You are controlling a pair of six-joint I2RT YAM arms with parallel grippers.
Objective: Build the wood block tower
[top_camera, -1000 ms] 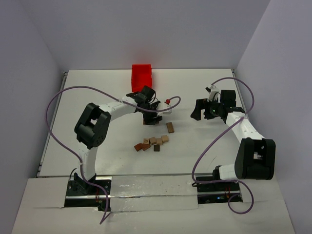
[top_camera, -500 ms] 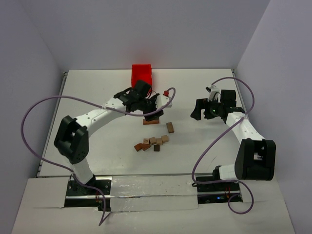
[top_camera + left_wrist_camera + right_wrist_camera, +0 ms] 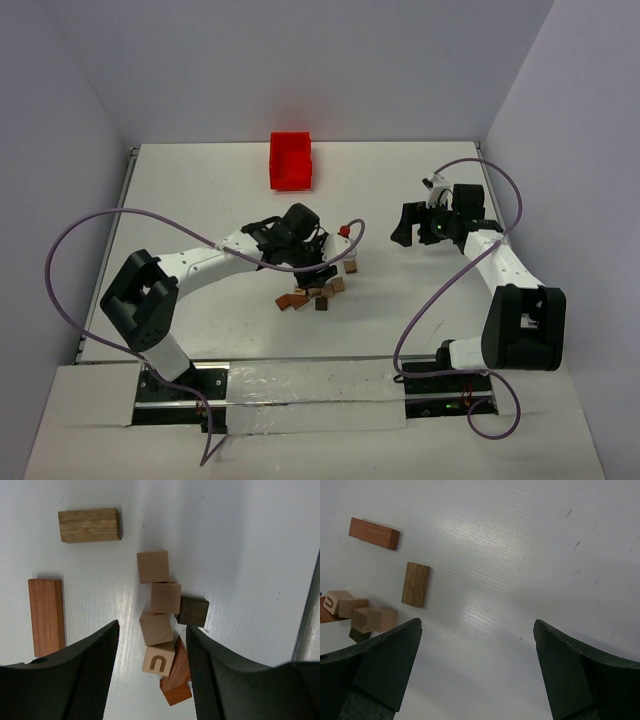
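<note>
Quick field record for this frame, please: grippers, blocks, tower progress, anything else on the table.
left gripper: open, empty, above the cluster
right gripper: open, empty, over the table, right of the blocks
blocks: loose cluster of tan cubes, U cube, dark cube; reddish slab and brown slab apart
tower: not yet built
bin: red, far side

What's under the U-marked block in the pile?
A reddish-brown block pokes out from under one edge of the U-marked block; how far it runs underneath is covered.
</note>
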